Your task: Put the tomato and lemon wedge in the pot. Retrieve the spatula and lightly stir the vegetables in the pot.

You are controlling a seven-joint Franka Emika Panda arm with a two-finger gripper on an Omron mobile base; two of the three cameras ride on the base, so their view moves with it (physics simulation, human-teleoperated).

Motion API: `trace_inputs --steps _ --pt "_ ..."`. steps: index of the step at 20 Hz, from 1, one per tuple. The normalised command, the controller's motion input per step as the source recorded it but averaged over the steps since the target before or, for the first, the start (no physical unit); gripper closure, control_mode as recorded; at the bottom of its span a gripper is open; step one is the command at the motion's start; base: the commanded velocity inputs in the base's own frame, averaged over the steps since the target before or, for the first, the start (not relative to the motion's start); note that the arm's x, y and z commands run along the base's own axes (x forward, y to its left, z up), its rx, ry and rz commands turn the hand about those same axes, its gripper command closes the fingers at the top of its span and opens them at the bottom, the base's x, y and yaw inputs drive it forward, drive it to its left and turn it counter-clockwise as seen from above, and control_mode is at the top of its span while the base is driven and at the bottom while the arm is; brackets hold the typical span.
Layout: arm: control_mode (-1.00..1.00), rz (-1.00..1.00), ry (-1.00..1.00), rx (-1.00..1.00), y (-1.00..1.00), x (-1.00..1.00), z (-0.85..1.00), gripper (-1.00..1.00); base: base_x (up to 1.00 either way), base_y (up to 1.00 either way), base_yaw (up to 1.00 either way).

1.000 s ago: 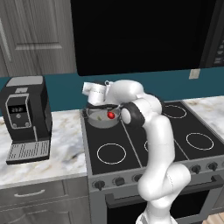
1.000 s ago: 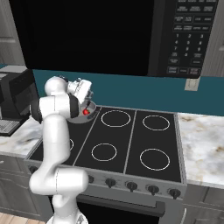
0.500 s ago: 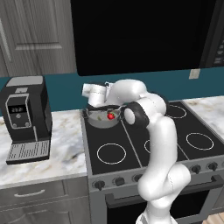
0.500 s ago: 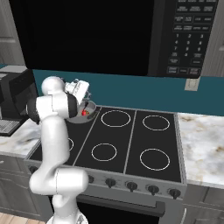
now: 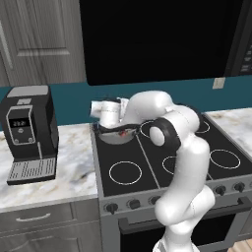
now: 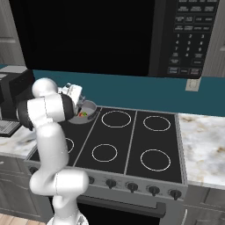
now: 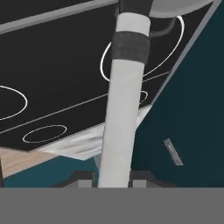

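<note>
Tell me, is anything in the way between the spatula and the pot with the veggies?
Nothing visible blocks it. The pincer holds the pale-handled spatula right over the round grey metal pot, where the small red tomato and yellow-green lemon wedge lie.

- Black coffee machine (image 5: 27, 125) on marble counter (image 5: 69, 170), left of stove (image 6: 127, 145).
- Dark microwave (image 6: 132, 35) above; outlet (image 6: 191, 85) on teal backsplash.
</note>
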Motion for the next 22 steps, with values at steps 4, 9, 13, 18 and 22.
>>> trace_inputs --steps 4,9,13,18,22 --pt "-1.0 0.04 0.0 0.0 0.36 0.04 0.0 1.0 0.0 0.0 0.0" --pt "-1.0 0.01 0.0 0.0 0.49 0.49 0.0 1.0 0.0 0.0 0.0" --pt "-1.0 0.0 0.0 0.0 0.24 0.65 0.0 1.0 0.0 0.0 0.0" --pt "-1.0 0.0 0.07 -0.03 0.05 0.35 -0.31 1.0 0.0 0.0 0.0" --pt "-1.0 0.0 0.1 -0.04 0.0 0.0 -0.38 1.0 0.0 0.0 0.0"
